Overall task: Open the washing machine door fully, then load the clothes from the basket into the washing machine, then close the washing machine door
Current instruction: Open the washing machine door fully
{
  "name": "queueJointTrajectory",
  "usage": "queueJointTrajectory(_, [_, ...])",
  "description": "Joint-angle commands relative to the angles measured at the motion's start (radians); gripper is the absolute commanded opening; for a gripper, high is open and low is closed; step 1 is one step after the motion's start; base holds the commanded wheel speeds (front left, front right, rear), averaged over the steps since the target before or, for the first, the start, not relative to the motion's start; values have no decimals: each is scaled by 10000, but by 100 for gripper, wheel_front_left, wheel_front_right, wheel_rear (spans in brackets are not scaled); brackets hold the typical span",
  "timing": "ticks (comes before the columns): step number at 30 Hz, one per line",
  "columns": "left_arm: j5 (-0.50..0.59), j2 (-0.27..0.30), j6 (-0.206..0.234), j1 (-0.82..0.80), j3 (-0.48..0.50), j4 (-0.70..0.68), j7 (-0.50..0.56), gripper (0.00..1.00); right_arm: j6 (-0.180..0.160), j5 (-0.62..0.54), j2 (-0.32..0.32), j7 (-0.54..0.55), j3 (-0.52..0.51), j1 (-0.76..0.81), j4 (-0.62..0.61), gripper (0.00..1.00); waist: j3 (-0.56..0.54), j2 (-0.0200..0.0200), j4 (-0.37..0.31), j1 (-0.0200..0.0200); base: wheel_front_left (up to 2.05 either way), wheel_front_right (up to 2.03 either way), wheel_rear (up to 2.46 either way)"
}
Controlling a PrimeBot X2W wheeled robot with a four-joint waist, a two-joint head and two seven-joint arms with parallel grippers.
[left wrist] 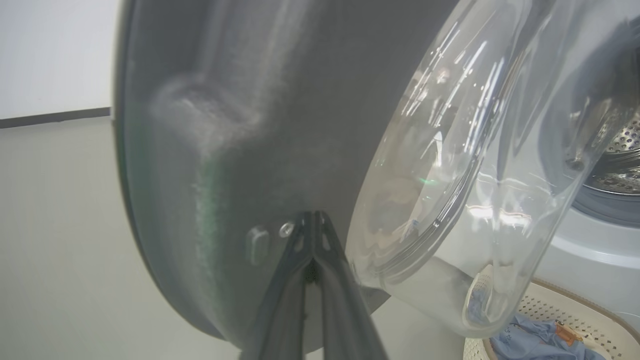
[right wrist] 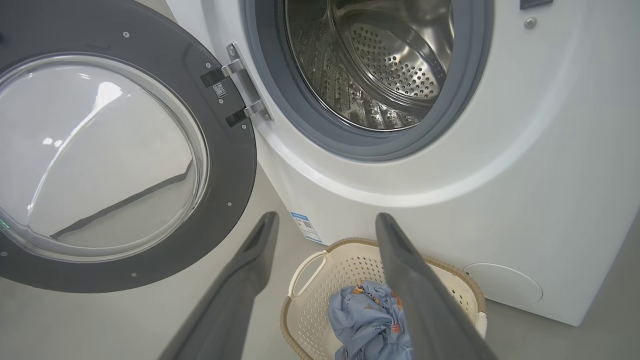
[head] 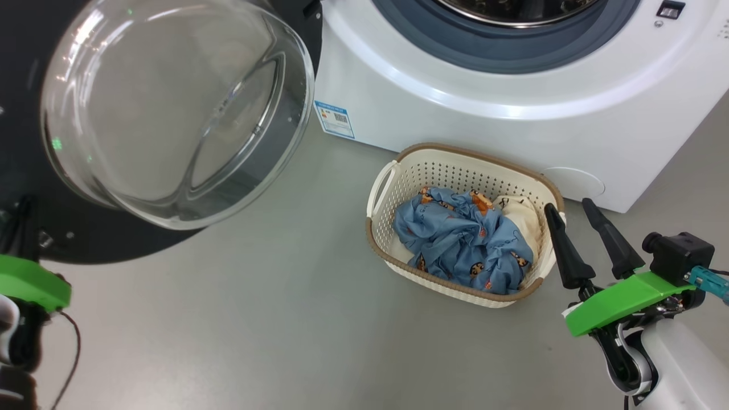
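Head view: the clothes point(head: 461, 239), blue bear-print beside cream cloth, are heaped in the basket point(head: 455, 149) just before the washing machine point(head: 512, 119). The washing machine door point(head: 85, 242) is swung open. The right gripper point(head: 568, 208) is spread beside the basket; the left gripper point(left wrist: 312, 220) is pinched closed at the door's rim.

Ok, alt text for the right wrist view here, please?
The right gripper, open, points its two long dark fingers toward a cream-white perforated plastic basket holding crumpled light blue bear-print clothes. Behind stands the big white front-loading washing machine, its perforated steel drum looking empty, with its round black-rimmed glass door swung wide open at the left.
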Motion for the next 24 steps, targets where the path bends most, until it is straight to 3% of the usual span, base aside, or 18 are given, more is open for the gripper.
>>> queueJointTrajectory(1, [-122,870,19,-526,366,125,-121,0,46,-86,-96,-122,215,-231,-189,100,119,0,17,0,0,0,0])
queueJointTrajectory(12, [-217,1126,-202,-1810,10,1857,-514,0,46,-34,-96,-122,322,-420,-73,100,120,0,-98,0,0,0,0])
queueJointTrajectory(24, [-200,1141,-244,-2156,-445,2576,-798,0,46,28,-1,-122,274,-308,-12,100,-96,0,-135,0,0,0,0])
